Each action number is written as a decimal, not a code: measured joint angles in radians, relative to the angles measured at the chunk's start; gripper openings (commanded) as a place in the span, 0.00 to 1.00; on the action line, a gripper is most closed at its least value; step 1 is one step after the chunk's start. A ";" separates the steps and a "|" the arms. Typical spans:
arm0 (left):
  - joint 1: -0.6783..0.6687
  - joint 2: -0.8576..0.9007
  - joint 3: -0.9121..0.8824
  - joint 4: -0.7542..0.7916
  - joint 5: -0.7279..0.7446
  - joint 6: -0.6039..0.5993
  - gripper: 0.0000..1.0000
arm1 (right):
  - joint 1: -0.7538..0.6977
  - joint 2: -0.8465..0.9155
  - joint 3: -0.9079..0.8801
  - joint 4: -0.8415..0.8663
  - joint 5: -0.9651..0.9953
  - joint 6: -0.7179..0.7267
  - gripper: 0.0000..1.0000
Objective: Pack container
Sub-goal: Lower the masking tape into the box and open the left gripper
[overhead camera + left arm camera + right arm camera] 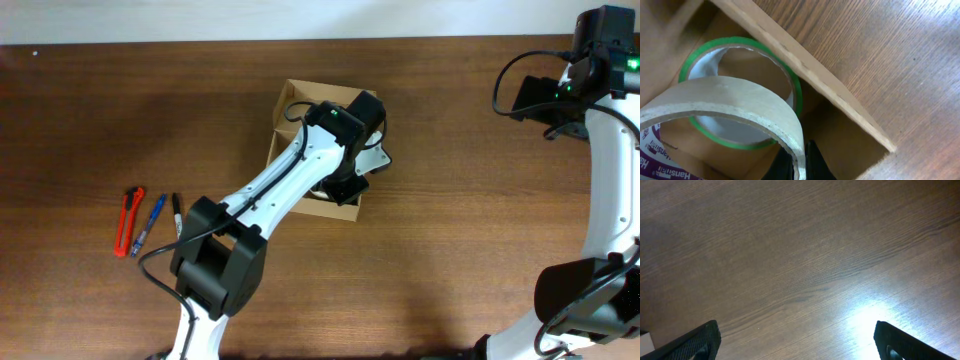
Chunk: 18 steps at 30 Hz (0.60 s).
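The container (pixel 283 108), a small tan cardboard box, sits open at the table's middle back. My left arm reaches over it and hides most of its inside. In the left wrist view my left gripper (pixel 801 162) is shut on the rim of a tan tape roll (pixel 725 100), held inside the container (pixel 805 65). Under it lies a green-edged tape roll (pixel 740 50) on the box floor. My right gripper (pixel 797 342) is open and empty over bare wood at the far right back (pixel 560 95).
A red box cutter (pixel 127 222), a blue pen (pixel 150 222) and a black marker (pixel 178 215) lie side by side at the left. A purple-and-white label (pixel 652 150) shows at the left wrist view's lower left.
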 measured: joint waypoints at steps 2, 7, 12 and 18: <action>0.000 0.015 0.000 0.002 0.000 0.000 0.02 | 0.000 0.000 0.000 0.000 0.000 0.000 0.99; 0.000 0.061 0.001 0.008 0.010 0.002 0.01 | 0.000 0.000 0.000 0.000 0.000 0.000 0.99; -0.002 0.061 0.001 0.018 0.015 0.008 0.02 | 0.000 0.000 0.000 0.000 0.000 0.000 0.99; -0.006 0.061 0.001 0.020 0.014 0.017 0.02 | 0.000 0.000 0.000 0.000 0.000 0.000 0.99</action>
